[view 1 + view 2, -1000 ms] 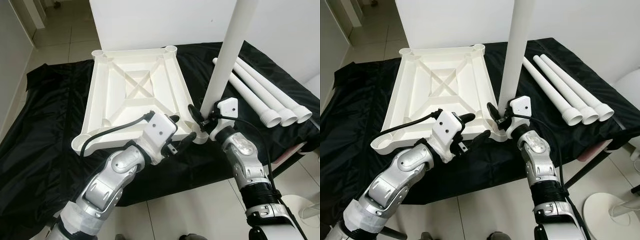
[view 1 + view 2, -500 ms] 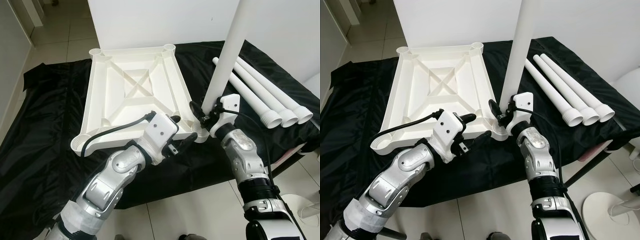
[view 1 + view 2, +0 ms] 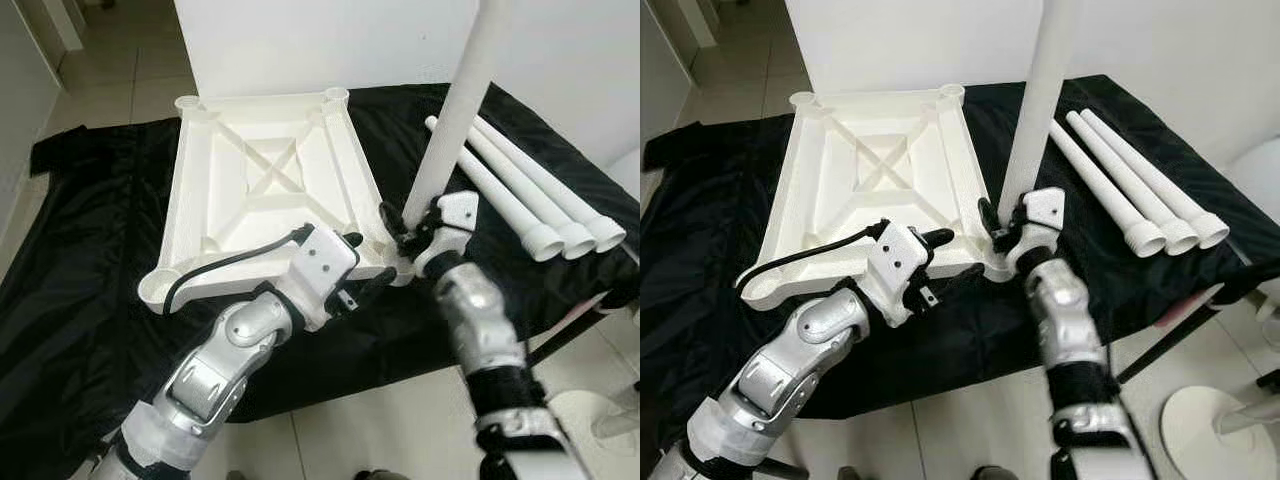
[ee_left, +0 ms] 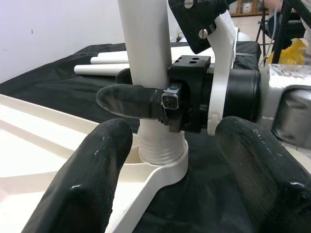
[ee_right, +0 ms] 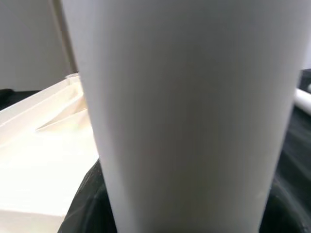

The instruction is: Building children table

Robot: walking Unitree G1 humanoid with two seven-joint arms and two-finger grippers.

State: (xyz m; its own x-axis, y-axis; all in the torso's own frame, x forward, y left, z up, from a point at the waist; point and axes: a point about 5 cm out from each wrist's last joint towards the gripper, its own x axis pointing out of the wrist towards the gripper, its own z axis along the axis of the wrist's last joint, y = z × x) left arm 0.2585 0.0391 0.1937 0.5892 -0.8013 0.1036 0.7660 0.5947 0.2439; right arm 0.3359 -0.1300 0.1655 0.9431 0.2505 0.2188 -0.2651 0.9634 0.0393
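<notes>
Holding the first leg (image 3: 455, 110) upright in the tabletop's (image 3: 262, 185) near corner socket, my right gripper (image 3: 407, 232) pinched it, maybe not fully seated, my left gripper (image 3: 362, 272) spread beside, three legs (image 3: 520, 195) still loose.

A black cloth (image 3: 90, 250) is covering the work surface; pale floor tiles (image 3: 110, 70) and a white wall (image 3: 330, 40) are showing behind.

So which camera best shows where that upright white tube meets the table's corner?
The left wrist view: the leg's threaded end sits in the corner socket, right gripper clamped above. Eye views show it small; the right wrist view, blank tube.
</notes>
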